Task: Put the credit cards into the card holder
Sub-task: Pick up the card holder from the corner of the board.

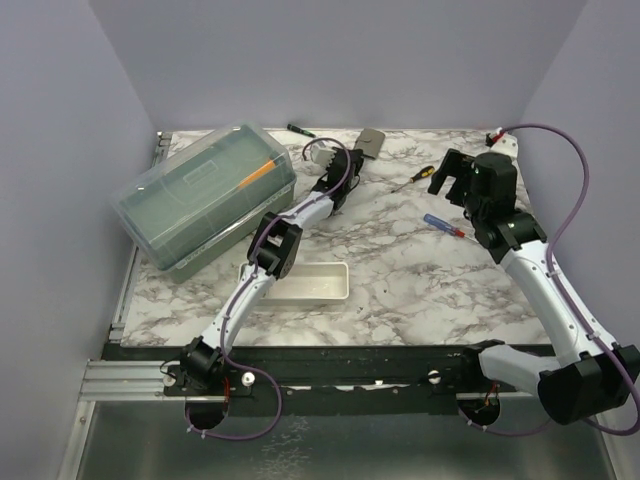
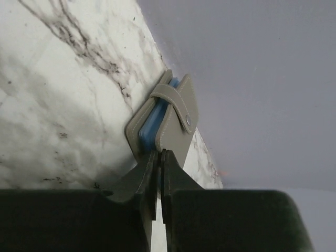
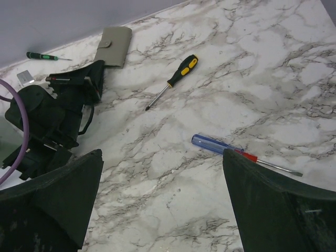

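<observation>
While the left gripper [image 1: 355, 160] is hovering far out, the card holder [image 1: 371, 142] is lying just beyond its tips. Its fingers [image 2: 147, 176] are pressing together at the holder's corner, blue layers sitting inside; loading is still to come. The right gripper [image 3: 163, 157] is hanging wide open.

Marble table [image 1: 400, 280]: box [image 1: 205, 190], tray [image 1: 310, 283], card holder [image 1: 371, 143], screwdrivers [image 1: 424, 175].
</observation>
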`<state>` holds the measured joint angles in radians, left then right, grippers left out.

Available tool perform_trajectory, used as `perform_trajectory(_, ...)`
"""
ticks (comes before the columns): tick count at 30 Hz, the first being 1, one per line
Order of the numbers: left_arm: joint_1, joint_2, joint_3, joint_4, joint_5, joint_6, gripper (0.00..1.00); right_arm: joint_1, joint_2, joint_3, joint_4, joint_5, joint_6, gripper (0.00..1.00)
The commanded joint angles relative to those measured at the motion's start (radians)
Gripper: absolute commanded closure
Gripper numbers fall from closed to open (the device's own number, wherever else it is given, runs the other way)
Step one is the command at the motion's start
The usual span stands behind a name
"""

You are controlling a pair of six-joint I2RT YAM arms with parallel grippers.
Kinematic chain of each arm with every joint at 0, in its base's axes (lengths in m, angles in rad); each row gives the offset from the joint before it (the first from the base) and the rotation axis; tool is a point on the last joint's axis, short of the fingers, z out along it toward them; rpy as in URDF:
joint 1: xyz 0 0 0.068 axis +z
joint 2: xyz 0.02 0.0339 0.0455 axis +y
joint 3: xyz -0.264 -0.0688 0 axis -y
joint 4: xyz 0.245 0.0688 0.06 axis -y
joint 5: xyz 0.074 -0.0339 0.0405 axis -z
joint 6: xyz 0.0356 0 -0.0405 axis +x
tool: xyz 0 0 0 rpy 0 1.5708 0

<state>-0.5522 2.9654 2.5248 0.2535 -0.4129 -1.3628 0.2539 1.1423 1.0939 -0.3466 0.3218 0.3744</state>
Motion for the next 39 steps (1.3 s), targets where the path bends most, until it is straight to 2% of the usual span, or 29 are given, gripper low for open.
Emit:
perform_trajectory(1, 0.007, -0.036, 0.008, 0.068, 0.03, 0.14, 0.94, -0.004, -0.048, -0.01, -0.021, 0.029, 0.006, 0.01)
perform_trajectory(4, -0.015, -0.178, -0.135, 0.102, 0.059, 0.302, 0.99, -0.004, -0.053, -0.031, -0.035, 0.03, -0.024, 0.01)
perform_trajectory(5, -0.029, -0.238, -0.226, 0.111, 0.061, 0.36, 1.0, -0.005, -0.044, -0.033, -0.052, 0.025, -0.034, 0.01)
perform_trajectory(11, -0.137, -0.57, -0.622, 0.129, 0.02, 0.716, 1.0, -0.004, 0.021, -0.048, -0.188, -0.016, -0.008, 0.0)
perform_trajectory(15, -0.204, -0.755, -0.866, 0.128, -0.04, 0.864, 1.0, -0.01, 0.053, -0.072, -0.256, -0.107, 0.092, 0.0)
perform_trajectory(20, -0.313, -0.97, -1.158, 0.12, -0.072, 0.962, 1.0, -0.019, 0.075, -0.15, -0.243, -0.204, 0.174, 0.0)
perform_trajectory(21, -0.33, -1.011, -1.212, 0.098, -0.062, 0.92, 1.0, -0.039, 0.077, -0.174, -0.227, -0.251, 0.183, 0.0)
perform_trajectory(25, -0.335, -1.16, -1.443, 0.063, 0.148, 0.614, 1.0, -0.196, 0.034, -0.323, -0.092, -0.579, 0.221, 0.07)
perform_trajectory(27, -0.336, -1.193, -1.504, 0.062, 0.244, 0.529, 1.0, -0.233, -0.004, -0.402, 0.005, -0.697, 0.248, 0.07)
perform_trajectory(34, -0.315, -1.228, -1.573, 0.071, 0.494, 0.35, 1.0, -0.236, 0.005, -0.575, 0.232, -0.898, 0.358, 0.06)
perform_trajectory(39, -0.272, -1.232, -1.614, 0.185, 0.61, 0.161, 1.0, -0.236, -0.031, -0.741, 0.496, -0.929, 0.622, 0.11)
